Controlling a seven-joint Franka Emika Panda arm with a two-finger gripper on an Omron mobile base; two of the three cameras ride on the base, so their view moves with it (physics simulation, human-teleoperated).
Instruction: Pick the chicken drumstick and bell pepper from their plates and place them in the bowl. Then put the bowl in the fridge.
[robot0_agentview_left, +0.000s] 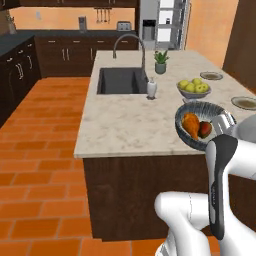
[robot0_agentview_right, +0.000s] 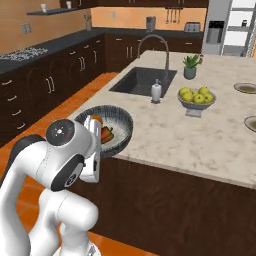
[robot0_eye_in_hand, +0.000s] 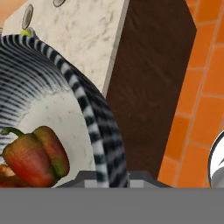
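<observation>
1. The round deep bowl with a dark striped outside and a pale speckled inside (robot0_agentview_left: 206, 125) is held up off the marble-look counter top (robot0_agentview_left: 130, 120), past the island's near edge, so that it can be carried away; in the hand view dark cabinet front and orange floor tiles are seen below its rim.
2. The two-finger gripper (robot0_eye_in_hand: 111, 177) is seen closed on the bowl's rim: in the hand view the striped wall runs down between the finger tips, a hold that leaves the contents untouched.
3. The orange-brown cooked chicken drumstick (robot0_agentview_left: 190, 124) and the small dark red bell pepper (robot0_agentview_left: 204, 129) are seen lying side by side inside the bowl, so the loading part of the task is judged done.
4. The two flat grey plates with brownish centres (robot0_agentview_left: 211, 76) are left bare on the far right of the counter, well apart from the bowl.
5. The tall grey-silver fridge (robot0_agentview_left: 162, 22) stands beyond the island with its door seemingly open, shelves showing; a drive towards it is judged to be what remains.
6. The grey footed bowl of yellow fruits (robot0_agentview_left: 194, 89) is left on the counter, being no part of the task.
</observation>
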